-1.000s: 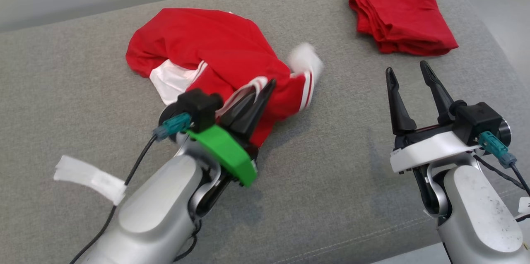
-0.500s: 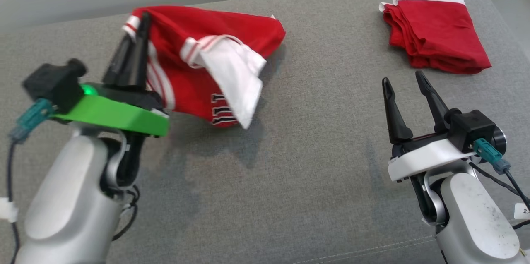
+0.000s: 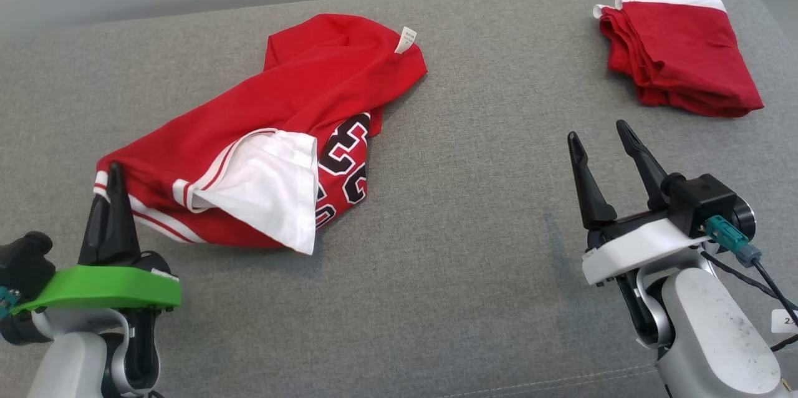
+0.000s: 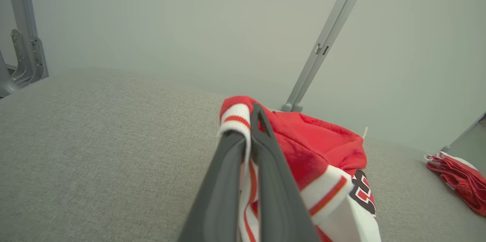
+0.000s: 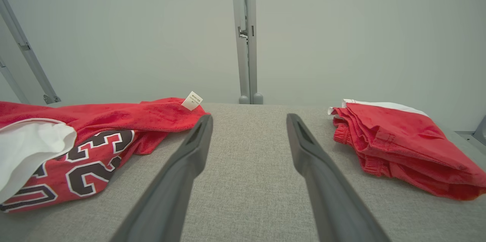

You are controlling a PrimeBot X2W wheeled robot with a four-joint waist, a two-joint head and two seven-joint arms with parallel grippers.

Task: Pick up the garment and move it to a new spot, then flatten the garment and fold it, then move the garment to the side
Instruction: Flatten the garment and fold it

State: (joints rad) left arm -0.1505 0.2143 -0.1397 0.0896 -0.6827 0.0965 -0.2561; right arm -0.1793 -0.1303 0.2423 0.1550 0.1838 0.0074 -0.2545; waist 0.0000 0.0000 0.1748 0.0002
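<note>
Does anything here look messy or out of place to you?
Yes: the red jersey lies bunched and twisted on the grey cushion, its white inside flopped over the printed numbers, one striped edge pinched in the left end effector. The folded red garment at the far right looks tidy.

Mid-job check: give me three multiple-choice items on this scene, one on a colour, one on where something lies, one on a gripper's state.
1. The jersey has numerals that are:
A. yellow
B. black
C. green

2. The folded pile lies:
A. under the jersey
B. at the far right of the cushion
C. on the floor

3. The left gripper is:
A. open above the jersey
B. shut on nothing
C. shut on the jersey's striped edge

Answers:
1 B: the head view shows the numerals black with white outlines.
2 B: the pile lies apart from the jersey, beyond the open right gripper.
3 C: the left wrist view shows the striped edge pinched between the fingers.
</note>
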